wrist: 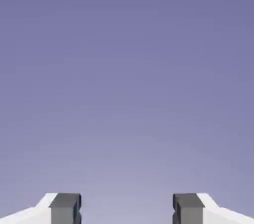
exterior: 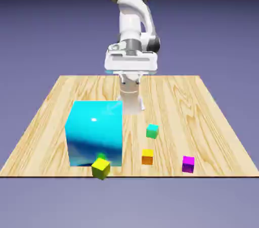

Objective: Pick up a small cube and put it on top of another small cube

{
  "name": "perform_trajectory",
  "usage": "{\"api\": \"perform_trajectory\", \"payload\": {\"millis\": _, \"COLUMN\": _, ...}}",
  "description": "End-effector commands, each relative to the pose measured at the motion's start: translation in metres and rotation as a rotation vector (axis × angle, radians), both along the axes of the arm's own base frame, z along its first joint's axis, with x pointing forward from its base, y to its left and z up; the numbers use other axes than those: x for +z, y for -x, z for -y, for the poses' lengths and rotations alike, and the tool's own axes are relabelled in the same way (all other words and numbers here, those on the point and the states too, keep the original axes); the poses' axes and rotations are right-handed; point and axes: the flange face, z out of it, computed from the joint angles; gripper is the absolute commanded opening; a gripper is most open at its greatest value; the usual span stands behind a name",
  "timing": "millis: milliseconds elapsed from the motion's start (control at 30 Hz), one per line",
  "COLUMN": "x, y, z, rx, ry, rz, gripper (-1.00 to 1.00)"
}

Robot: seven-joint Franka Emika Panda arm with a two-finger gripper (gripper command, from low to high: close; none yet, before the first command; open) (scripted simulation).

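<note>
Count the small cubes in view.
4: yellow one by the big cyan cube; green, orange, then purple toward the exterior view's right. Others may be hidden.

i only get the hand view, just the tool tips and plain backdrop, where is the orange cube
Observer: The orange cube sits on the table, between the yellow cube and the purple cube as the exterior view shows it.
Operator: ok and the big one, is it near that
Observer: The big cyan cube stands to the exterior view's left of the orange one, with bare wood showing between them.
Operator: anything on top of the orange cube
Observer: No, its top face is uncovered; the green cube sits apart, nearer the robot's base.
</note>
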Motion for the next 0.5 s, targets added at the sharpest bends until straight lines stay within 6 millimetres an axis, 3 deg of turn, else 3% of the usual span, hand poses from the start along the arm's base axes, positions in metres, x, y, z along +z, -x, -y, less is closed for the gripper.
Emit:
{"api": "perform_trajectory", "payload": {"millis": 0, "x": -0.009, "y": -0.007, "z": -0.004, "rx": -0.003, "ry": 0.0, "rz": -0.041, "gripper": 0.0}}
{"api": "perform_trajectory", "payload": {"millis": 233, "x": -0.081, "y": -0.049, "z": -0.031, "rx": -0.029, "ry": -0.011, "rz": -0.325, "gripper": 0.0}}
{"api": "perform_trajectory", "payload": {"millis": 467, "x": -0.163, "y": -0.074, "z": -0.06, "rx": -0.059, "ry": -0.037, "rz": -0.607, "gripper": 0.0}}
